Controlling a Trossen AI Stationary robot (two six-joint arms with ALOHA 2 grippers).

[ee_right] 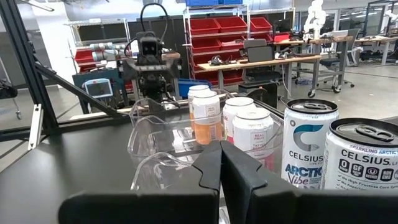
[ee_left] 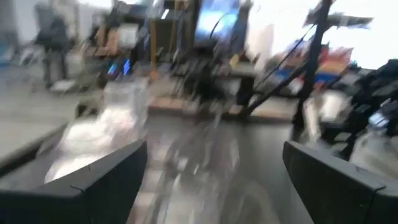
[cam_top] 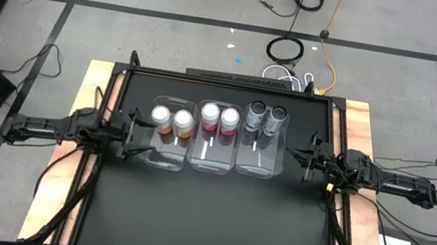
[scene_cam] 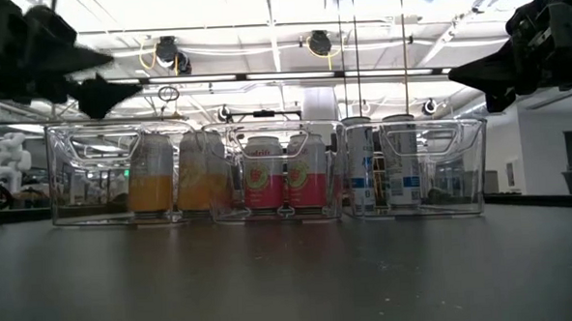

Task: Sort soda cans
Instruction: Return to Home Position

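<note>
Three clear bins stand side by side mid-table. The two orange cans [cam_top: 172,121] stand upright on the floor of the left bin [cam_top: 167,157]. The two pink cans [cam_top: 219,120] stand in the middle bin [cam_top: 212,161]. The two grey-topped, white-labelled cans [cam_top: 263,117] stand in the right bin [cam_top: 258,162]. All are at the bins' far ends. My left gripper [cam_top: 139,135] hovers open just left of the left bin, raised above the table [scene_cam: 123,87]. My right gripper [cam_top: 290,156] hovers shut just right of the right bin [ee_right: 221,171], also raised [scene_cam: 456,76].
The black table top [cam_top: 202,225] is bare in front of the bins. Wooden side boards and the arms' bases flank it. Cables lie on the floor beyond the far edge. In the right wrist view my left arm [ee_right: 149,56] shows beyond the bins.
</note>
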